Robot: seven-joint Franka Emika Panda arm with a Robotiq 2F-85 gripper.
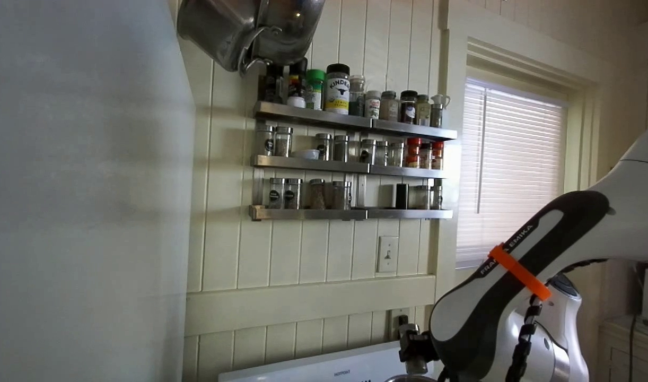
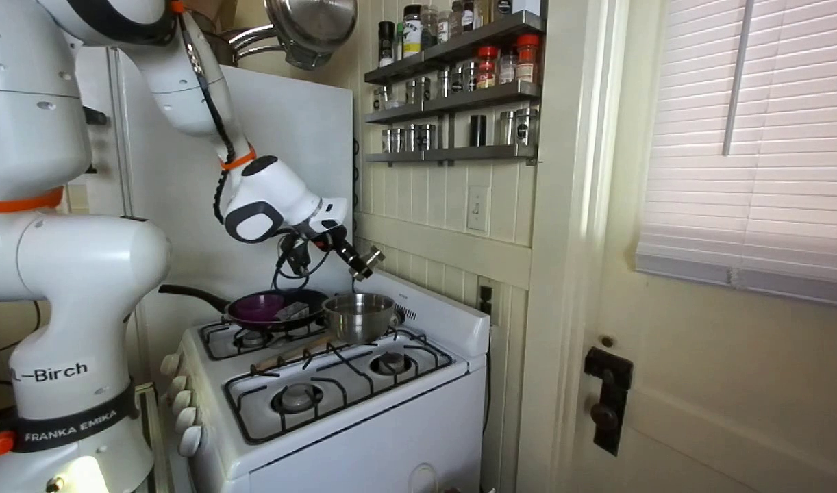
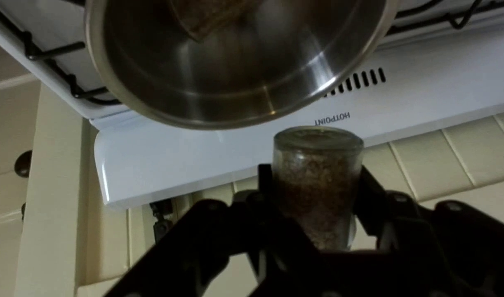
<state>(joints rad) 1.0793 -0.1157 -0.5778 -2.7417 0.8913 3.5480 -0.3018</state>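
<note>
The tool (image 2: 364, 266) is closed on a glass jar (image 3: 318, 189) of brown grains, its fingers (image 3: 368, 202) pinching both sides, likely so neither end is covered; the jar tilts above the far side of the stove (image 2: 384, 428), near the steel bowl (image 2: 359, 323), which rests on it right of the dark pan (image 2: 305, 298), presumably for level support

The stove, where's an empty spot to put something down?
In an exterior view, the grate around the two nearest burners is bare, between the stove's side edge, the metal pot and a wooden-looking stick. The far side is crowded: a frying pan holds a purple bowl, with the pot next to it. Above the pot, the gripper holds a jar.
</note>
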